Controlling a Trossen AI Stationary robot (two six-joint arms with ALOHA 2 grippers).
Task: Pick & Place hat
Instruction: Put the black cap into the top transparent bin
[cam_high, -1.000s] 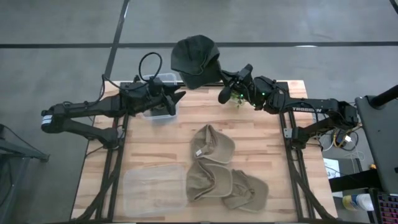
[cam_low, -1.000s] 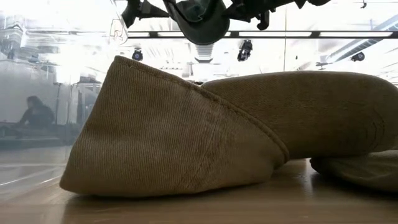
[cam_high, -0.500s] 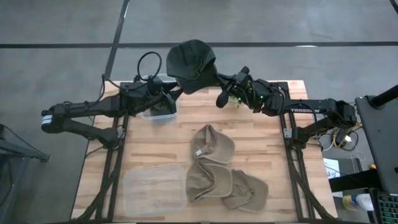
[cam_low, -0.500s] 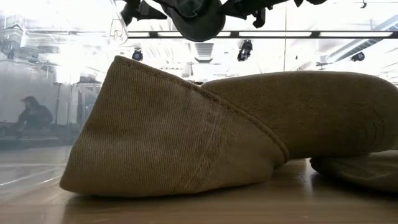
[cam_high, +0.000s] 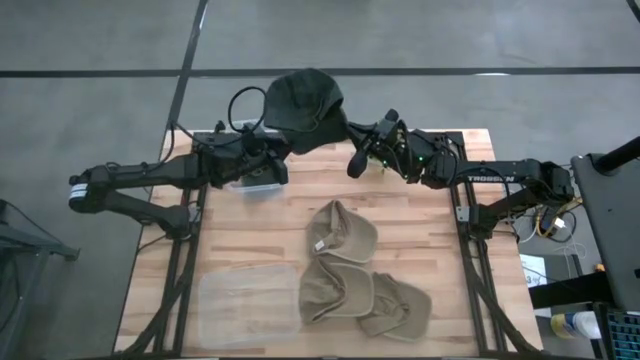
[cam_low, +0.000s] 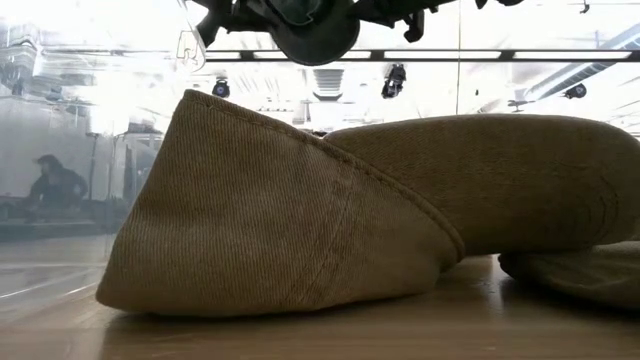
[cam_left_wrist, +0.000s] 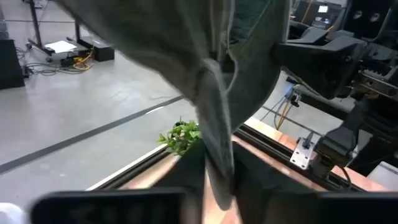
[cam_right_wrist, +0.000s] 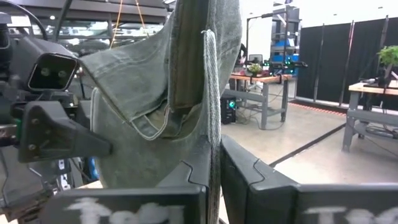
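A dark green hat (cam_high: 300, 98) hangs in the air over the table's far edge, held between both arms; the low view shows it at the top (cam_low: 315, 25). My left gripper (cam_high: 284, 152) is shut on its left side, my right gripper (cam_high: 347, 126) on its right side. Three tan hats lie on the table: one in the middle (cam_high: 342, 233), two overlapping nearer the front (cam_high: 333, 290) (cam_high: 397, 306). The nearest tan hat (cam_low: 300, 220) fills the low view. My left gripper pinches a hanging fold of the green hat's cloth (cam_left_wrist: 216, 158) between its two fingers, coming from the table's left side. The hat is lifted clear, slack above the fingers. My right gripper pinches the hat's stitched edge (cam_right_wrist: 212, 140) between its two fingers, coming from the right. The cloth hangs in folds, clear of the table.
A clear tub (cam_high: 255, 172) stands by my left gripper at the far left. A flat clear container (cam_high: 250, 300) lies at the near left. A small green plant (cam_high: 380, 160) sits under the right arm. A person shows far off in the room (cam_low: 55, 180).
My right gripper has carried the green hat toward the table's left edge. My left gripper, open a second ago, has reached the hat's left side and shut on it. The tan hats have stayed where they were.
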